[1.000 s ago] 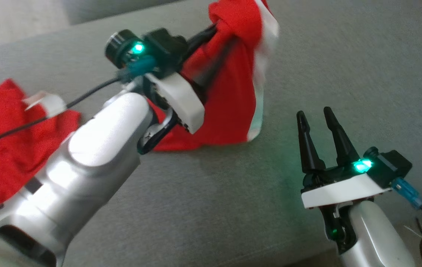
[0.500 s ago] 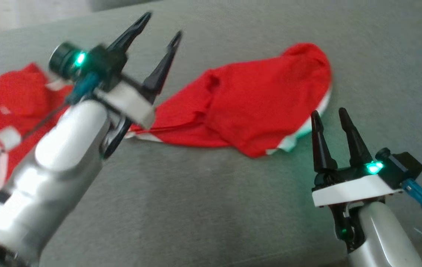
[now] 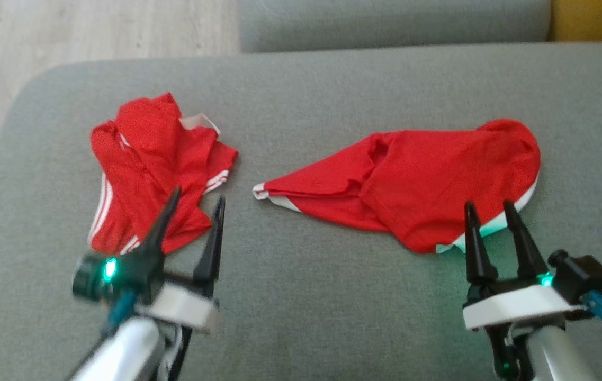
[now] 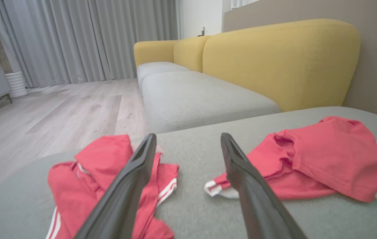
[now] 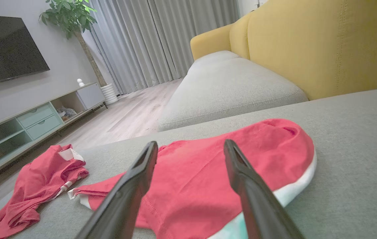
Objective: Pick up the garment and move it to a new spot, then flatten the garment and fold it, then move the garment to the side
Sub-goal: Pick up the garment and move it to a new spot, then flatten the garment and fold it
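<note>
At the bottom left of the head view, the left gripper had its jaws spread wide, holding nothing. At the bottom right, the right gripper was spread and empty too. Just past it, the garment lay bunched on the cushion. At the middle left lay a striped cloth. A gripper could grab that one by mistake, since both were red.

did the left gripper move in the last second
Yes. The left gripper let go of the red white-trimmed garment and pulled back; open, it now sits at the near edge of the crumpled red white-striped garment.
</note>
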Robot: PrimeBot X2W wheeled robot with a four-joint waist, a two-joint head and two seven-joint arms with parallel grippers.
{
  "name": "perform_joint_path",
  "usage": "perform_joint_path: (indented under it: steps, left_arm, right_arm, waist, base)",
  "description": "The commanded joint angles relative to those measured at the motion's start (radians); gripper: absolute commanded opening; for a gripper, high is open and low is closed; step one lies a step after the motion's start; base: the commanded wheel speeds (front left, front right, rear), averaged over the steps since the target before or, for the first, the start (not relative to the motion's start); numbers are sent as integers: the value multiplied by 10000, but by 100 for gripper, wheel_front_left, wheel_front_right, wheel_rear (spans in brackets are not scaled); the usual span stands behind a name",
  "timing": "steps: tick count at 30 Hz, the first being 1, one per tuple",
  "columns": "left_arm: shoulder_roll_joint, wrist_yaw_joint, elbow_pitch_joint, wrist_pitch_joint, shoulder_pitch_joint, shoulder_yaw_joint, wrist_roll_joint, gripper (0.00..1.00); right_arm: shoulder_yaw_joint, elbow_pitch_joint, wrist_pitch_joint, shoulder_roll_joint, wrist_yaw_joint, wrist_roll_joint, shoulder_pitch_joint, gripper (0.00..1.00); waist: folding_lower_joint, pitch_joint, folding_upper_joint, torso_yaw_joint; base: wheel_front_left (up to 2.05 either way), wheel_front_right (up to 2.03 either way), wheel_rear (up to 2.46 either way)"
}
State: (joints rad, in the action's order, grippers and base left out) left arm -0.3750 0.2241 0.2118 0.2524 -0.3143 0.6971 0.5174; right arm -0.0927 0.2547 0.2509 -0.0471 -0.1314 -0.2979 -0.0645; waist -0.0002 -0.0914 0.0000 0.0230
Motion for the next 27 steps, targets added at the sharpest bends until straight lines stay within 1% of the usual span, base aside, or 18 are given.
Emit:
perform_joint_path:
  steps: [1,4,6,9,13,15,18,22,23,25,27]
  left_arm:
    - [-78,79,-386,91,-13,-621,-193,100]
    - [275,17,-576,91,638,-1052,-479,100]
    - [432,-133,-608,92,829,-1248,-699,100]
    - [606,-383,-537,92,851,-1439,-1010,100]
    - [776,-755,-392,92,714,-1632,-1287,100]
    - [840,-946,-296,92,635,-1666,-1408,100]
    - [951,-1183,-154,92,484,-1718,-1576,100]
    - [1105,-1394,-11,93,347,-1845,-1740,100]
    - [1105,-1394,-11,93,347,-1845,-1740,100]
    - [1173,-1477,58,93,312,-1909,-1808,100]
    - [1242,-1544,125,93,310,-1965,-1876,100]
  right_arm:
    - [-290,-236,109,-31,7,50,-46,100]
    - [-272,-197,109,-31,7,220,30,100]
    - [264,-64,109,-31,7,455,-10,100]
    - [996,315,109,-31,7,421,-316,100]
    - [1766,1400,109,-31,7,168,-1035,100]
    - [1962,2215,109,-31,7,-205,-1476,100]
    - [2019,3580,109,-31,7,-1110,-2179,100]
    - [1734,5071,109,-31,7,-2332,-2973,100]
    - [1734,5071,109,-31,7,-2332,-2973,100]
    - [1376,5510,109,-31,7,-2987,-3262,100]
    - [1028,5626,109,-31,7,-3497,-3437,99]
  waist:
    - [2,201,0,127]
    - [2,291,0,127]
    - [2,294,0,118]
    - [2,191,0,155]
    - [2,-40,0,242]
    - [2,-197,0,315]
    - [2,-409,0,428]
    - [2,-617,0,567]
    - [2,-617,0,567]
    - [2,-692,0,614]
    - [2,-727,0,635]
  base:
    - [0,0,0]
    - [0,0,0]
    - [0,0,0]
    - [0,0,0]
    - [0,0,0]
    - [0,0,0]
    - [0,0,0]
    - [0,0,0]
    - [0,0,0]
    - [0,0,0]
    - [0,0,0]
